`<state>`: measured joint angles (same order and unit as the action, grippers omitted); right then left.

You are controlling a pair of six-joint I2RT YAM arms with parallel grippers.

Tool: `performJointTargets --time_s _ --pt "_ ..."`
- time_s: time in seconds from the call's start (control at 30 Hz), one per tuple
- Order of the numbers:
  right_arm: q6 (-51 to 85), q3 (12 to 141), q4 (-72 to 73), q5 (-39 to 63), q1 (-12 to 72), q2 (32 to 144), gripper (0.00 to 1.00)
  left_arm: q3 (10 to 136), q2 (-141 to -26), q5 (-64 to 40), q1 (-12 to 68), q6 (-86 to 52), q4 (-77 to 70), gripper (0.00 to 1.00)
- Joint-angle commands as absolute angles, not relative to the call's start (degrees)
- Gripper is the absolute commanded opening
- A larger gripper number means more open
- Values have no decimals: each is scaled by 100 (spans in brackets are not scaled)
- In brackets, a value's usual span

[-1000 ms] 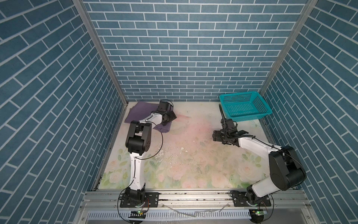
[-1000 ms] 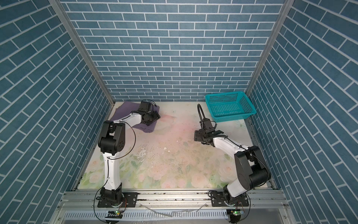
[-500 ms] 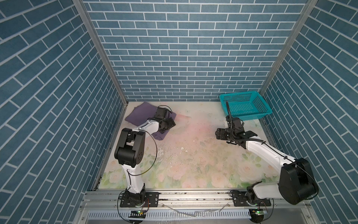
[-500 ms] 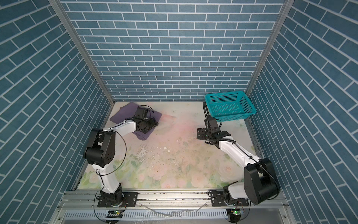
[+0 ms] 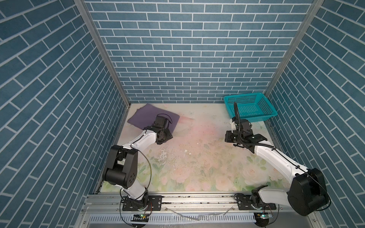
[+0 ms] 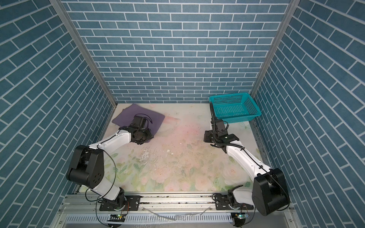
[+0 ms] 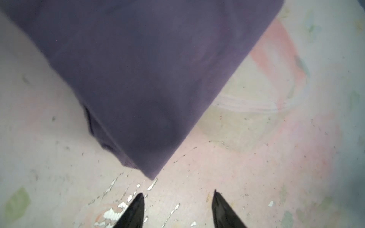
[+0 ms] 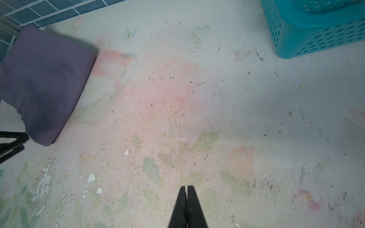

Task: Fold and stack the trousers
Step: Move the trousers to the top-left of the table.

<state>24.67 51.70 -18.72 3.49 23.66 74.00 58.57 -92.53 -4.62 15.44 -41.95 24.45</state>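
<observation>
Backed off the far-left folded trousers (image 7: 148,79), the left gripper (image 7: 177,194) held its jaws apart, while the right gripper (image 8: 186,186) had pinched together, empty.

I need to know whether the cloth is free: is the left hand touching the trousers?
Apart. In the left wrist view the open left hand stops short of the trousers, with bare table showing between its tips and their nearest corner.
</observation>
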Motion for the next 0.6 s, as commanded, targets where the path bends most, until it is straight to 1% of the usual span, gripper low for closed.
performJointTargets --time_s 0.0,0.07,0.1,0.13,0.17,0.23,0.27,0.33,0.4,0.57 --pt "2448 5274 -1903 549 2296 7409 7 5761 -9375 -251 1477 -4158 2616 63" --pt "2444 5235 -1883 650 2261 7418 8 5761 -9548 -237 1477 -4166 2526 62" --pt "2443 5230 -1873 659 2244 7431 8 5789 -9648 -263 1470 -4167 2485 61" --pt "2443 5222 -1876 674 2224 7443 8 5824 -9780 -279 1474 -4177 2455 56" --pt "2443 5221 -1867 684 2200 7460 8 5867 -9933 -303 1468 -4183 2403 50" --pt "2441 5221 -1846 686 2157 7495 8 5960 -10237 -355 1474 -4214 2316 30" --pt "2435 5213 -1832 693 2137 7506 8 6028 -10412 -403 1451 -4249 2267 23" --pt "2437 5211 -1821 694 2093 7547 8 6182 -10711 -498 1420 -4310 2143 17" --pt "2430 5212 -1824 694 2045 7582 8 6368 -10993 -543 1390 -4376 2043 13" --pt "2427 5212 -1809 746 1910 7770 7 6973 -11606 -697 1288 -4534 1779 11"
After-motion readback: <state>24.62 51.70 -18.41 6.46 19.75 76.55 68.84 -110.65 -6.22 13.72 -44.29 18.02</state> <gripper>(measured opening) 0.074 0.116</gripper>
